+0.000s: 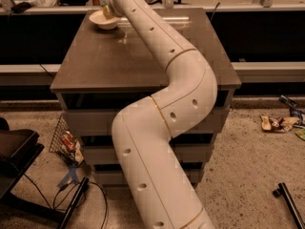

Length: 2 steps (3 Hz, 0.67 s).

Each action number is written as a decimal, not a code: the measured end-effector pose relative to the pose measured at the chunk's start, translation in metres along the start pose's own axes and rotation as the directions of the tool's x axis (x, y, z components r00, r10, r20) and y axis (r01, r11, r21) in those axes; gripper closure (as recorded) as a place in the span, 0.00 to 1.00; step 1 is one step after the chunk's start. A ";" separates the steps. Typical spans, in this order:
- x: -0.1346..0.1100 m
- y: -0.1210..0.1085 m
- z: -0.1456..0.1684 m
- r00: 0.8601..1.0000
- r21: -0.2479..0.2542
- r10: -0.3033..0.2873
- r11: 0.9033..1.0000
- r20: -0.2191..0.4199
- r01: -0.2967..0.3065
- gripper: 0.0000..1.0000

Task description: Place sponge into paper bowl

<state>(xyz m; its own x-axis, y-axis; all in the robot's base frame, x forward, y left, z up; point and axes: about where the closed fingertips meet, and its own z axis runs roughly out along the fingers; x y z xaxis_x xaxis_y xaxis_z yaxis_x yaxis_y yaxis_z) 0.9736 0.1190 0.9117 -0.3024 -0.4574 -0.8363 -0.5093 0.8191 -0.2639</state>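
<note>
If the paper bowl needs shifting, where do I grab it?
Probably pinch the paper bowl's thin flared rim on its exposed left edge, coming from above: it sits upright and shallow at the table's far-left corner, and the gripper hangs over its right side.

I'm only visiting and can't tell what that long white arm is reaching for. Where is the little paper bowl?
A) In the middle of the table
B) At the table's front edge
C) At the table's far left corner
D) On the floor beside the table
C: the paper bowl sits at the far left corner of the table, and the gripper at the end of the arm is right above the bowl's right rim.
</note>
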 end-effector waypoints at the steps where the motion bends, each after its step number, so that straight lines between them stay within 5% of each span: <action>1: 0.000 0.000 -0.001 1.000 0.003 0.001 1.000 -0.002 -0.001 1.00; 2: -0.004 0.006 0.003 1.000 -0.009 0.008 1.000 0.011 -0.008 1.00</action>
<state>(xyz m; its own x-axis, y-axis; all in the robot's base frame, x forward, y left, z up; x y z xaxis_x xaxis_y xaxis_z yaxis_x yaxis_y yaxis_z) 0.9739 0.1265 0.9119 -0.2973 -0.4467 -0.8438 -0.5138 0.8198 -0.2530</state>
